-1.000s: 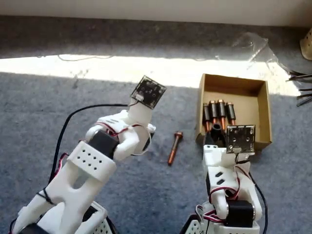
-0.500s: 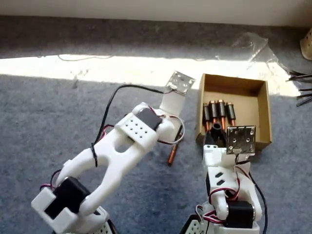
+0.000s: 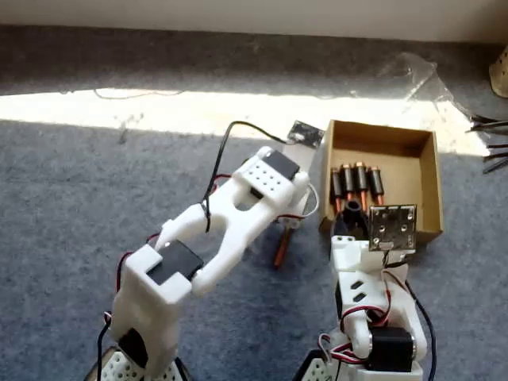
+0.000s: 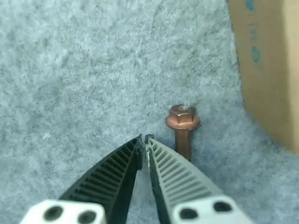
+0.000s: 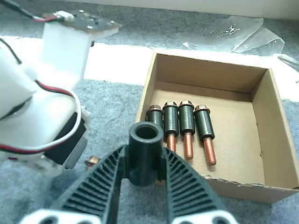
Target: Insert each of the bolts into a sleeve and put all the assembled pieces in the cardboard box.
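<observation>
A copper bolt (image 3: 282,246) lies on the grey carpet just left of the cardboard box (image 3: 429,168); its hex head (image 4: 182,116) and part of its shank show past my left gripper (image 4: 143,138), which is shut with nothing in it, its tips beside the bolt's head. The left arm (image 3: 230,218) stretches over the bolt toward the box. My right gripper (image 5: 145,161) is shut on a black sleeve (image 5: 145,154), held upright at the box's near-left corner. Inside the box (image 5: 271,140) lie several bolts in black sleeves (image 5: 187,123), side by side.
Crumpled clear plastic (image 3: 409,75) lies behind the box. Black cable ends (image 3: 488,143) poke in at the right edge. A sunlit strip (image 3: 119,111) crosses the carpet behind the arms. The left arm's wrist (image 5: 42,107) stands close beside the right gripper.
The left arm has swung right and stretched forward over the loose bolt, up to the box's left side. The right arm has kept still with the sleeve.
</observation>
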